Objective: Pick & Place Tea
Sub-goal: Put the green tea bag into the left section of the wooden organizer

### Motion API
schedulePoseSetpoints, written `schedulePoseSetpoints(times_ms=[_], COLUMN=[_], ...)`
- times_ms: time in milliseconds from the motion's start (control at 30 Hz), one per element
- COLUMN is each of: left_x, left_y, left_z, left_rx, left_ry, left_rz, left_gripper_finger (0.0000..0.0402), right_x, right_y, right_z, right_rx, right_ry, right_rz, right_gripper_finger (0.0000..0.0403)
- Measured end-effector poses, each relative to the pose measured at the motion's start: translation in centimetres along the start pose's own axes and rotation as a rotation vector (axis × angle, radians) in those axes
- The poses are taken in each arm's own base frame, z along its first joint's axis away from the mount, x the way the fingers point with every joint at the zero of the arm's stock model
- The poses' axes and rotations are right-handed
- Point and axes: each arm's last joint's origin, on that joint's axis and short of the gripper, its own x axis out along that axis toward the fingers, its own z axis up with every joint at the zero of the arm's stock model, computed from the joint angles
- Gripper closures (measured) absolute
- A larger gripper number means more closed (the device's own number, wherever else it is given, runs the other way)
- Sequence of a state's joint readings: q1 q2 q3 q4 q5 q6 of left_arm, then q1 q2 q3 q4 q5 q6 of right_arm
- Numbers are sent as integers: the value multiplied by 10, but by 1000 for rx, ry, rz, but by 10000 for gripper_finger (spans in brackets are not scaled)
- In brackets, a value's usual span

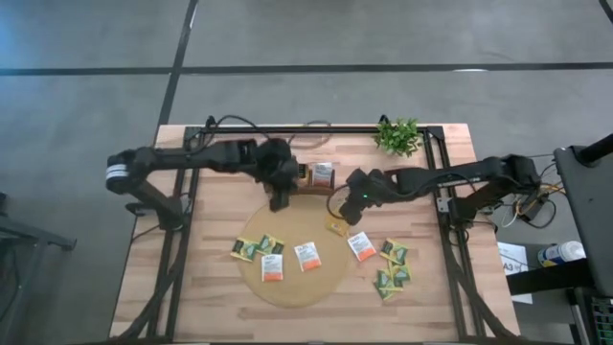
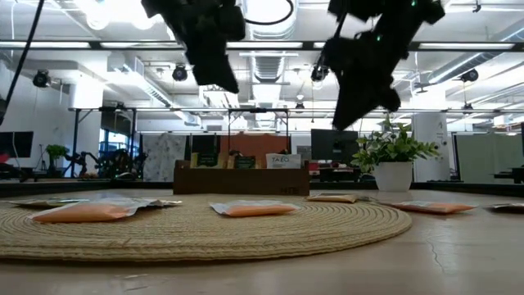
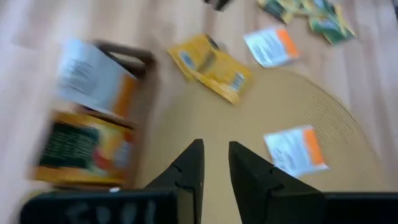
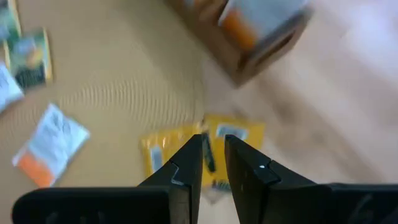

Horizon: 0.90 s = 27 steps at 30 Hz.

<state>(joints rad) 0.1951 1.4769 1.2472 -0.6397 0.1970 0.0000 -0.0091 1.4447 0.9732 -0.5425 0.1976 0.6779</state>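
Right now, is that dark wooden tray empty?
No. The tray already holds sachets standing upright; the left wrist view shows two compartments filled.

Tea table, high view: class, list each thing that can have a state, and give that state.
Left gripper: empty, fingers slightly apart, above the mat's far edge.
Right gripper: empty, fingers slightly apart, over the yellow sachets.
Tray: holds sachets standing upright.
Round mat: flat, several sachets on it.
Plant: upright.

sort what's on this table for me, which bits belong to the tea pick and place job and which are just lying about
Part of the job:
tea sachets scattered on and beside the mat
dark brown tray already holding some sachets
left gripper and right gripper, both above the table, nothing held

Just lying about:
round woven mat
small green plant
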Motion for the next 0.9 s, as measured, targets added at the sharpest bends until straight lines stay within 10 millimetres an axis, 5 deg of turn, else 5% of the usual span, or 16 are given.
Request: schedulePoseSetpoints(times_ms=[467, 900], left_x=[25, 33], left_y=[-67, -101], left_z=[-99, -149], left_rx=[-160, -222], left_ry=[233, 335], left_rz=[-110, -126], left_gripper_finger=[333, 333], right_x=[57, 91], right_y=[46, 96], right_z=[9, 39], right_rx=[-69, -173], right_ry=[132, 143], right_rz=[310, 377], right_gripper_finger=[335, 335])
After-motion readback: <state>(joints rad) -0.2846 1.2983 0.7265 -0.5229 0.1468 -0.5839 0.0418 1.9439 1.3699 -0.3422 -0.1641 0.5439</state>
